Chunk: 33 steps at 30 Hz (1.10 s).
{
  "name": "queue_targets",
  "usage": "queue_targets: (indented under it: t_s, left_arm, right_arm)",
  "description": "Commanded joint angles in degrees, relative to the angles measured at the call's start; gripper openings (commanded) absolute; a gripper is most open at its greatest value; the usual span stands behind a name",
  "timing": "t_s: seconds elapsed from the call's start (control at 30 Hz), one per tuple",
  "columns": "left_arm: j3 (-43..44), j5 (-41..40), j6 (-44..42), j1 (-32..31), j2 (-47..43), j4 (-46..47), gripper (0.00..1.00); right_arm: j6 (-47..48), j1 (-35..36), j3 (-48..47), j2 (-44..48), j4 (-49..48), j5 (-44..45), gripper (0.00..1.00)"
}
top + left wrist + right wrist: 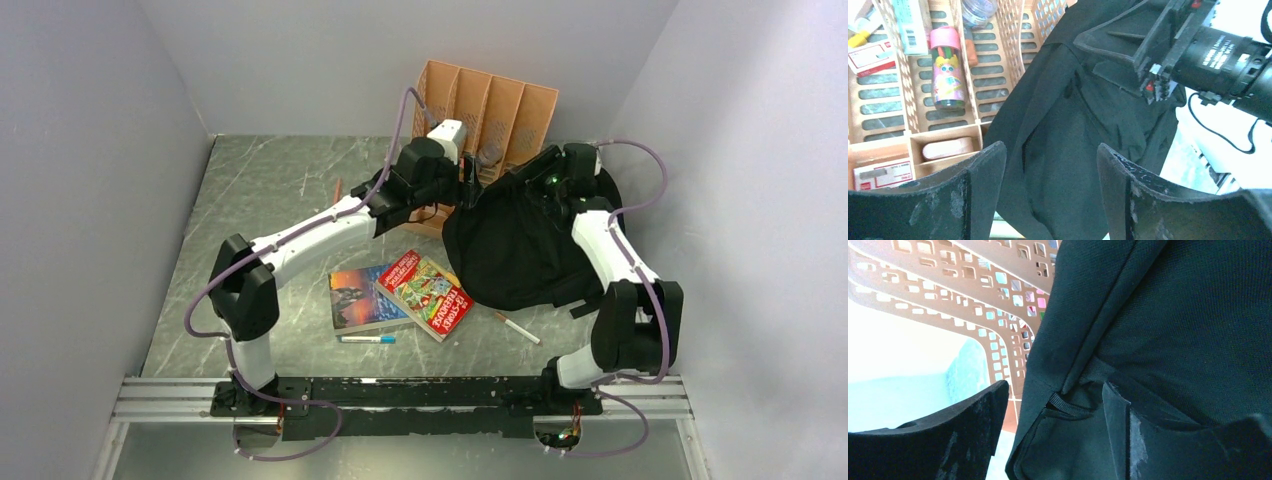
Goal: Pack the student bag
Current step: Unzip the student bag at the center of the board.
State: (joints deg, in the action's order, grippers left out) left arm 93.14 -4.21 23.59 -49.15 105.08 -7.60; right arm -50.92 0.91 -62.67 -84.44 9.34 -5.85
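Student bag: the student bag is lying slumped on the worktop, at about 3 o'clock from its centre. Its upper edge is leaning against the orange organizer at 12 o'clock.
Left claw: the left claw is hanging over the bag's 10 o'clock corner. Its jaws are spread wide above a zip line in the dark fabric and are gripping nothing.
Right claw: the right claw is also gaping wide at the bag's 12 o'clock edge, straddling a seam and a small strap loop. One finger seems to be resting against the cloth, but nothing is being pinched.
Books: a picture book and a red book are lying overlapped at 8 o'clock from the bag, outside it.
Pens: a blue pen is lying at 6 o'clock from the books. A white pen is lying just beside the bag's 6 o'clock edge.
Organizer contents: a pink tube and an eraser are sitting in their slots.
Done so far: no open mouth is showing, and what is inside the bag cannot be told.
Left to do: judging by this, the packing is only beginning. The bag is waiting to be opened, then loaded and closed.
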Motion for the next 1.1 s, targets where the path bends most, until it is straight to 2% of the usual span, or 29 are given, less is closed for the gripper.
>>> queue_targets:
  t_s: [0.0,0.13,0.3,0.53,0.6,0.67,0.8,0.93,1.0,1.07]
  left_arm:
    - [-0.3,2.6,4.7,-0.5,0.0,2.5,0.71]
    - [2.5,3.5,5.8,-1.9,1.9,1.8,0.70]
    - [5.1,0.9,4.9,-4.8,3.6,1.3,0.71]
    - [8.9,0.3,3.9,-4.8,6.4,-1.8,0.71]
    - [8.7,0.1,4.0,-4.8,6.9,-1.6,0.71]
    - [10.1,-1.4,2.2,-4.8,7.8,-2.9,0.71]
    - [16.3,-3.5,-5.7,-3.7,10.9,-6.9,0.73]
    - [20.6,-0.8,-10.0,-0.6,13.6,-8.8,0.74]
    - [20.3,-0.1,-12.2,0.5,13.9,-7.7,0.76]
    - [20.9,0.3,-14.2,1.1,14.8,-7.3,0.83]
  right_arm:
    - [-1.3,-0.7,-1.5,-2.4,-3.0,-1.9,0.70]
    - [-0.8,-2.5,-3.0,-4.6,-3.5,-3.9,0.61]
    - [-0.1,-2.6,-3.2,-5.9,-4.2,-5.8,0.52]
    - [1.0,-3.1,-1.7,-4.8,-6.8,-6.8,0.26]
    - [1.3,-3.3,-1.4,-4.5,-7.5,-7.7,0.21]
    - [1.9,-3.4,-1.3,-4.1,-7.8,-8.6,0.20]
    - [3.8,-3.7,-1.0,-2.7,-7.8,-9.2,0.11]
    - [5.3,-3.9,-1.1,-0.9,-7.6,-9.3,0.05]
    - [6.0,-4.0,-1.4,-0.1,-6.9,-9.3,0.04]
    - [6.5,-4.0,-1.4,0.8,-6.5,-9.3,0.03]
